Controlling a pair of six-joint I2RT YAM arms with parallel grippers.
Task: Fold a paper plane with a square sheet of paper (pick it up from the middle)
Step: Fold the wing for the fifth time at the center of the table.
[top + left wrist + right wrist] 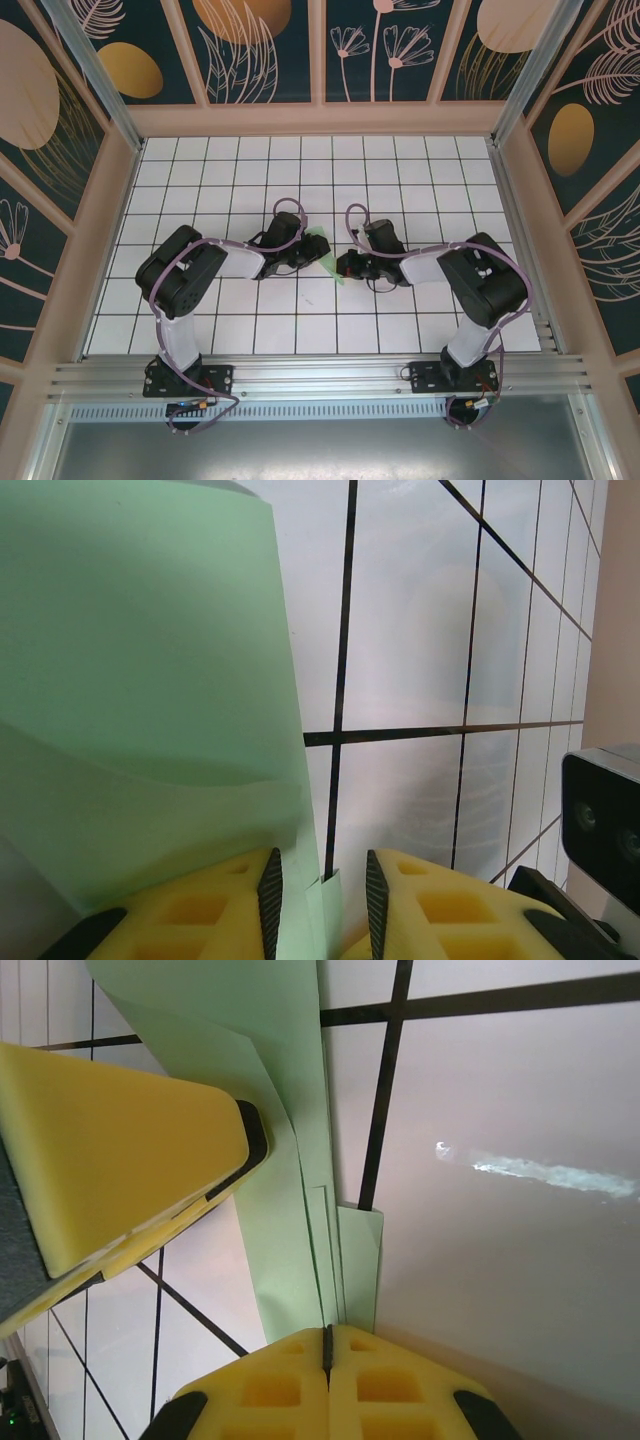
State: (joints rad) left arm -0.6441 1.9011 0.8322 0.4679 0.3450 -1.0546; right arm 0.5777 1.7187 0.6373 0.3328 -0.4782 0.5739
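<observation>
Folding stood midway: paper point(285, 1060) showed layered creases, shaping judged unfinished; right claw point(327, 1335) clamped it, left claw point(321, 868) gaped around edge.

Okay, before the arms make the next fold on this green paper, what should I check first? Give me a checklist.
1. Right gripper clamping the paper: ok, fingers shut on its folded edge.
2. Left gripper gripping: not ok, jaws apart with a paper edge between them.
3. Paper within reach of both arms: ok, the top view shows it between the grippers.
4. Creases pressed sharp: cannot tell.
5. Paper lying flat on the table: not ok, it bends up off the tiles.
</observation>
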